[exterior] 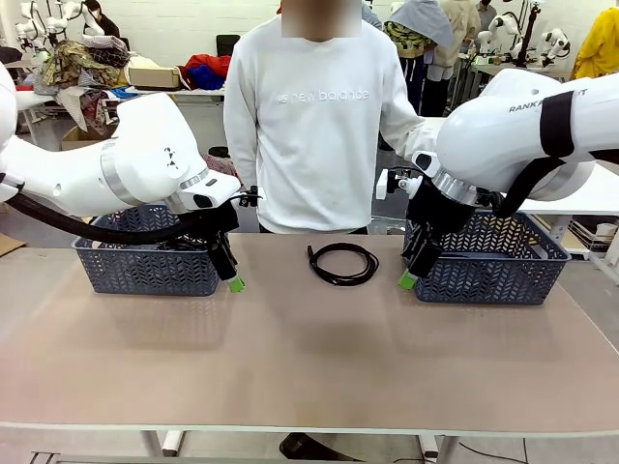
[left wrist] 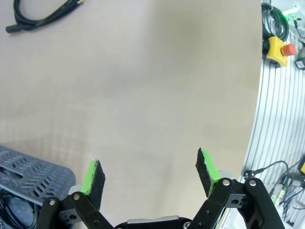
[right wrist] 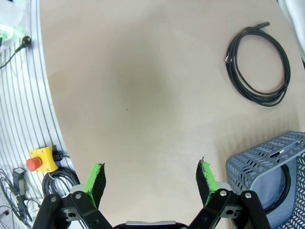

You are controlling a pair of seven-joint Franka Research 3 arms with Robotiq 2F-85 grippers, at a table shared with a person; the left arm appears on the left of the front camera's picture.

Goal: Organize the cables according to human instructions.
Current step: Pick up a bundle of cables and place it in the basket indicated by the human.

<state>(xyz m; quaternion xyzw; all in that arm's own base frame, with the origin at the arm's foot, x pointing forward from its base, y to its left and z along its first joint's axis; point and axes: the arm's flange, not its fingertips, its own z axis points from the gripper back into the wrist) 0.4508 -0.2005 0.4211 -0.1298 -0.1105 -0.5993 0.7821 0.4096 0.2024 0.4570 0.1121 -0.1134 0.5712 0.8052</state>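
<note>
I count one coiled black cable (exterior: 342,263) loose on table (exterior: 309,358); second coil (right wrist: 281,183) visible inside right basket (exterior: 493,259). Dark cords in left basket (exterior: 147,261) too tangled for me to count. Two grey baskets total. Two grippers: left gripper (exterior: 233,278), right gripper (exterior: 409,277), each two green pads. One person (exterior: 314,126) at far side. One yellow stop button (right wrist: 41,160) by table edge.

Coiled cable (left wrist: 40,16) cut by the left wrist view's top edge; basket (right wrist: 274,176) contents mostly hidden.
</note>
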